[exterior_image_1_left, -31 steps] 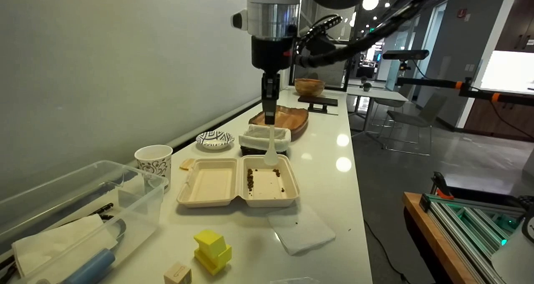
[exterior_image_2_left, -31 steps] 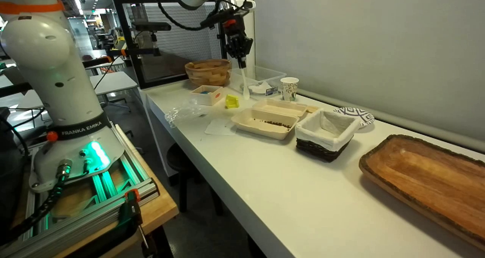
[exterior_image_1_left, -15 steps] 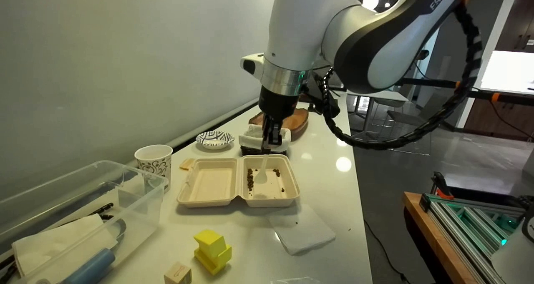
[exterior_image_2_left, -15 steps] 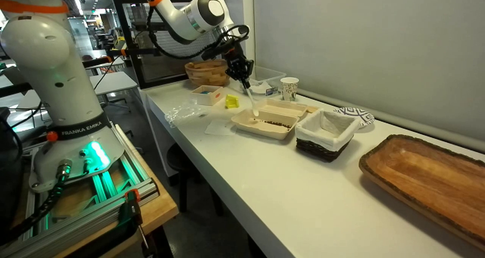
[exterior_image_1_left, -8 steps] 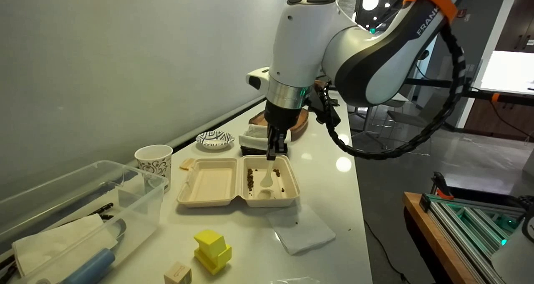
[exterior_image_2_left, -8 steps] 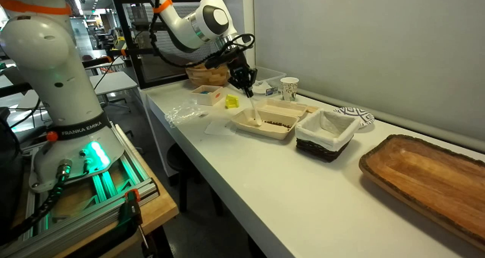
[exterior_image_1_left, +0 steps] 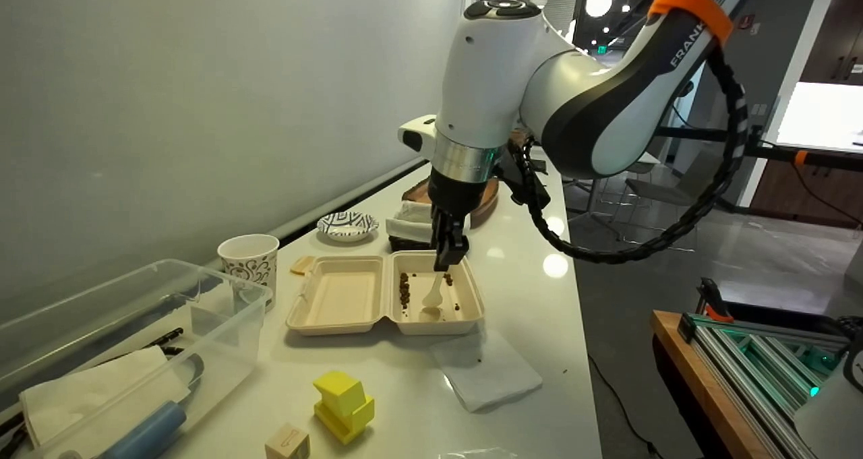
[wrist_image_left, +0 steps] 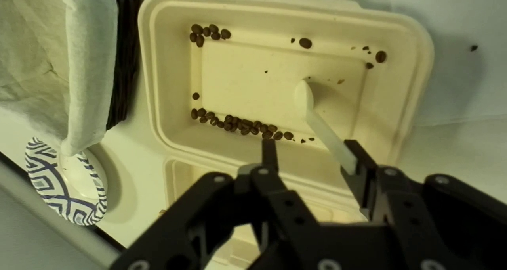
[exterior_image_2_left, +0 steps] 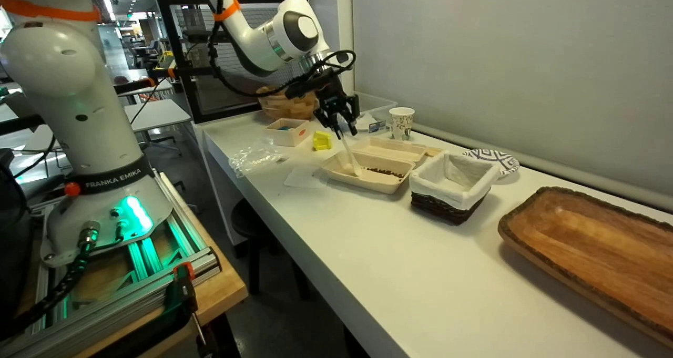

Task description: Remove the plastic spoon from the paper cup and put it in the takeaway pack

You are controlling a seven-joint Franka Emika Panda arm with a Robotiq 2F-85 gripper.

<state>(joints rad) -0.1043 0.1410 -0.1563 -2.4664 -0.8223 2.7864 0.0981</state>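
The beige takeaway pack [exterior_image_1_left: 347, 294] lies open on the counter and holds scattered brown beans. The white plastic spoon [exterior_image_2_left: 351, 159] stands tilted in the bean half, its bowl end down at the pack's floor. My gripper [wrist_image_left: 309, 143] is just above that half, its two fingers apart with a gap between them. In the wrist view the spoon's handle end [wrist_image_left: 328, 137] is against the inner side of the right finger only; the left finger is apart from it. The patterned white paper cup [exterior_image_1_left: 249, 267] stands upright beside the pack, with no spoon showing in it.
A clear plastic bin [exterior_image_1_left: 232, 351] stands near the cup. A cloth-lined basket [exterior_image_2_left: 455, 182] is close to the pack, with a patterned bowl [exterior_image_2_left: 494, 161] and wooden tray [exterior_image_2_left: 589, 242] beyond. A napkin [exterior_image_1_left: 489, 371] and yellow block [exterior_image_1_left: 344, 405] lie nearby.
The gripper came down over the pack, bringing the spoon's bowl end into the bean half. Since half a second ago the fingers have spread apart, and the spoon tilts against one finger.
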